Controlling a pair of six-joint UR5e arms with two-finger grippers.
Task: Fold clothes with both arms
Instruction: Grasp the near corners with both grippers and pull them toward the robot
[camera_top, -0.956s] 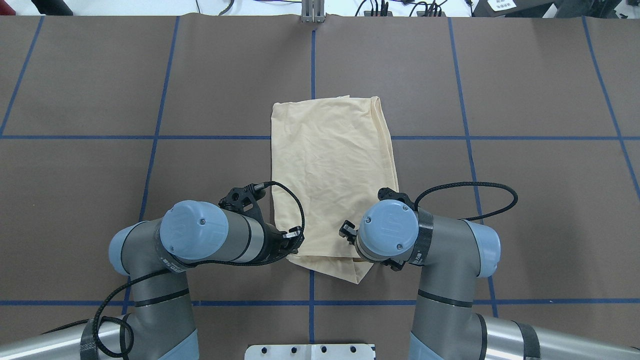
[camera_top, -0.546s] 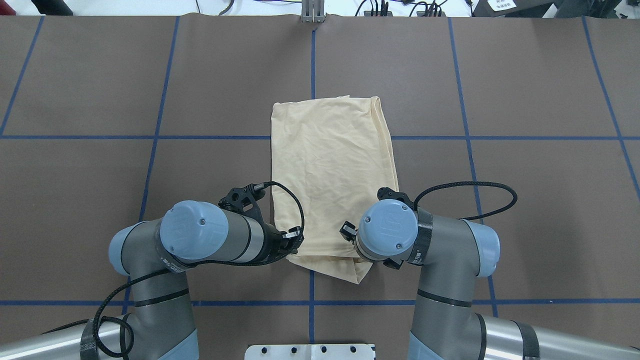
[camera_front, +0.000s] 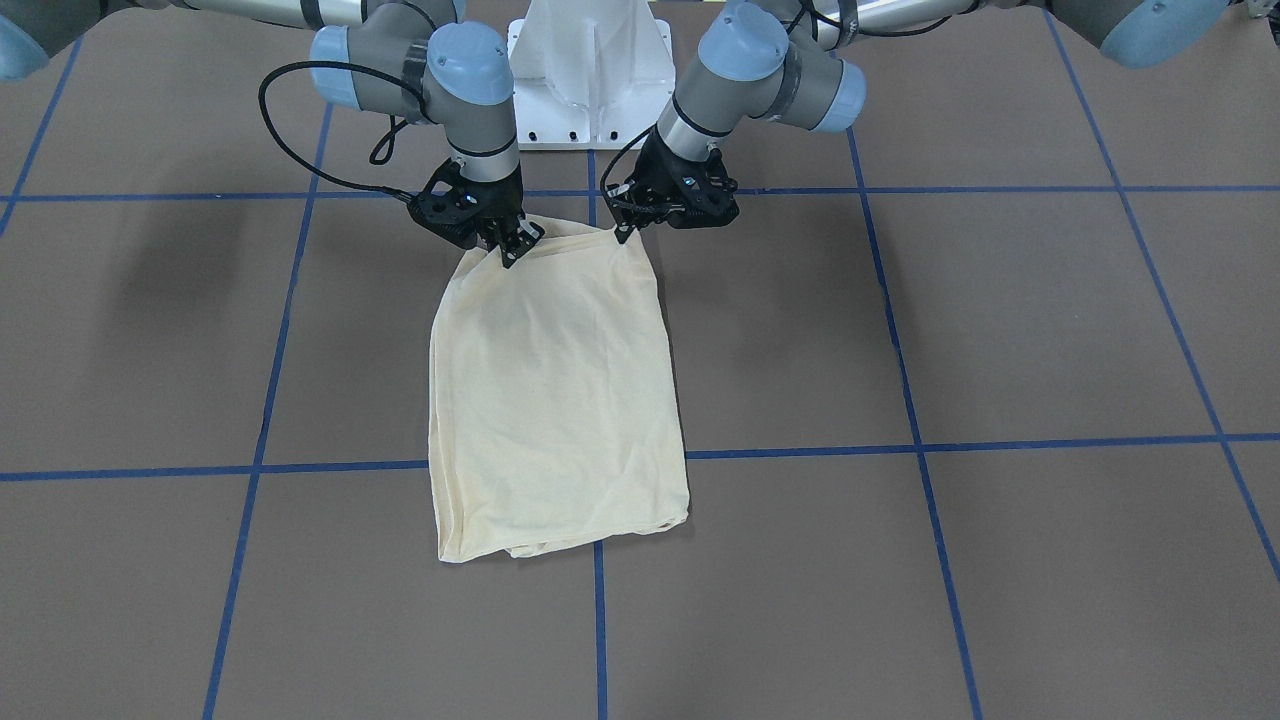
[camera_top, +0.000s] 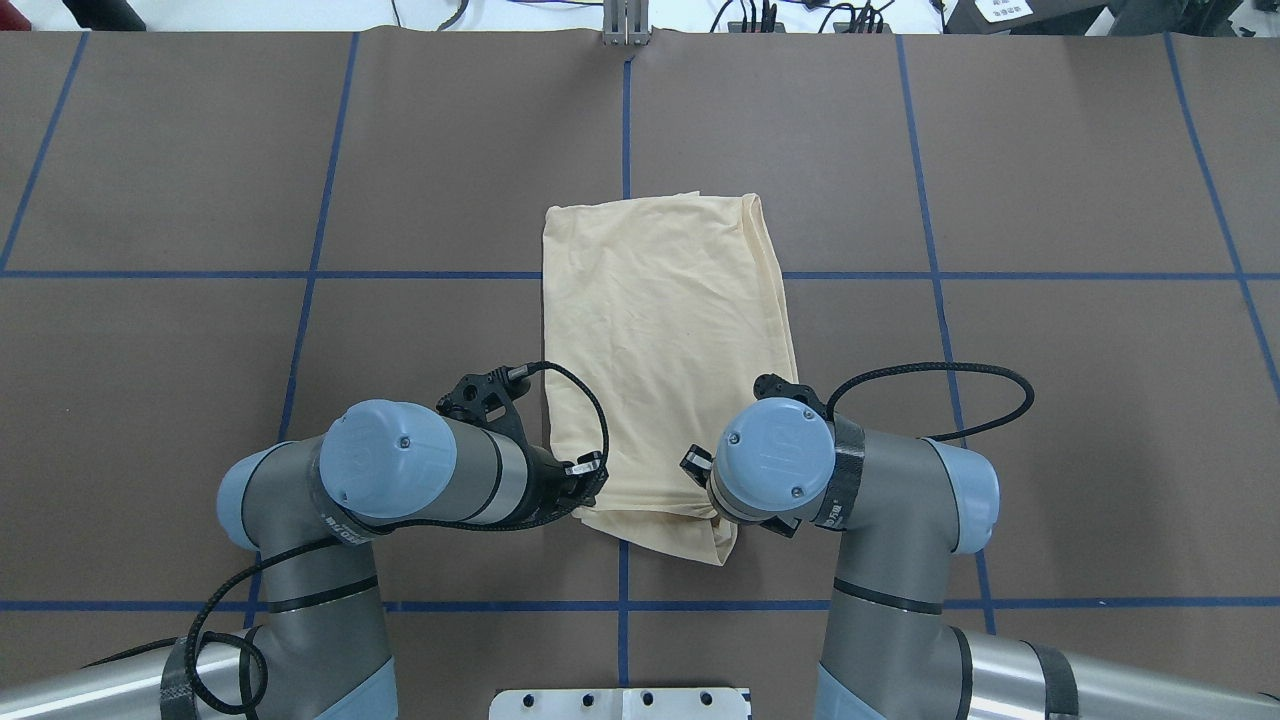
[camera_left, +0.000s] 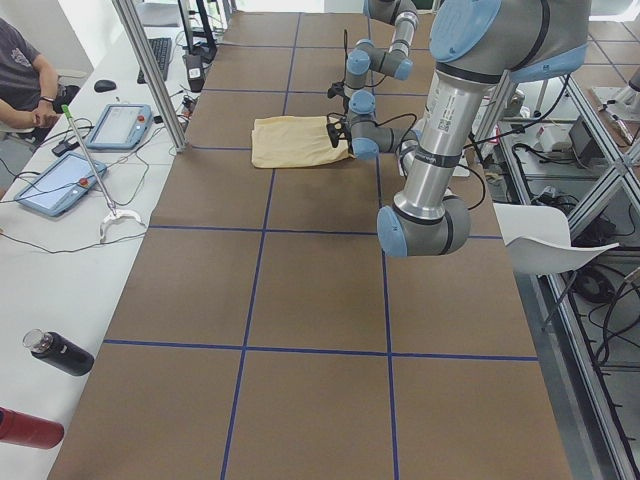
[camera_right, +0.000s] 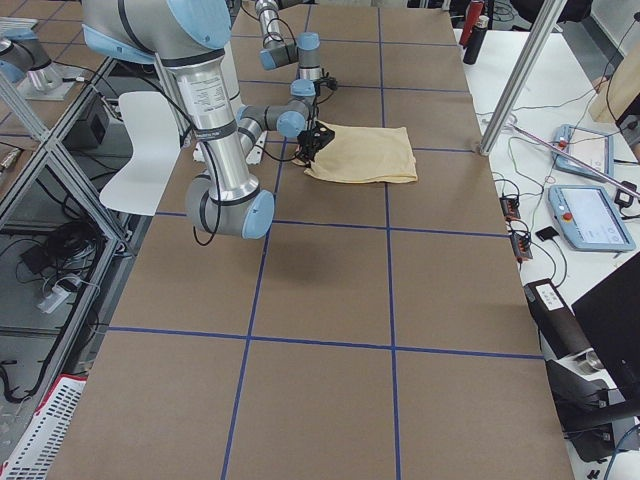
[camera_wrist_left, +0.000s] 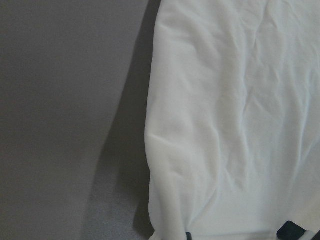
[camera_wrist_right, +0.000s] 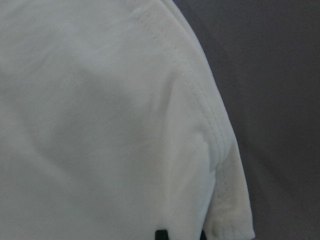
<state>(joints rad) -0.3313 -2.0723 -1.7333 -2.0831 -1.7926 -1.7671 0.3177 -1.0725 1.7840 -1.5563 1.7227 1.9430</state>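
At the robot-side end of the shirt (camera_front: 555, 400), left tool (camera_front: 625, 222) pinches a corner and right tool (camera_front: 512, 248) is closing on the other (edge slightly raised); its long axis runs straight away from them across the bench (camera_front: 1000, 350)

Overhead and front cameras face each other; close wrist views share the shirt (camera_top: 660, 330).

T-shirt (camera_top: 660, 340) corner under right arm (camera_top: 778, 462) overhead, jaws cropped close-up

plain pale cream-yellow t-shirt (camera_top: 665, 330); brown table (camera_top: 1050, 400) with blue grid lines (camera_top: 1000, 275); grey arms (camera_top: 480, 485), light blue joint caps (camera_top: 385, 460).
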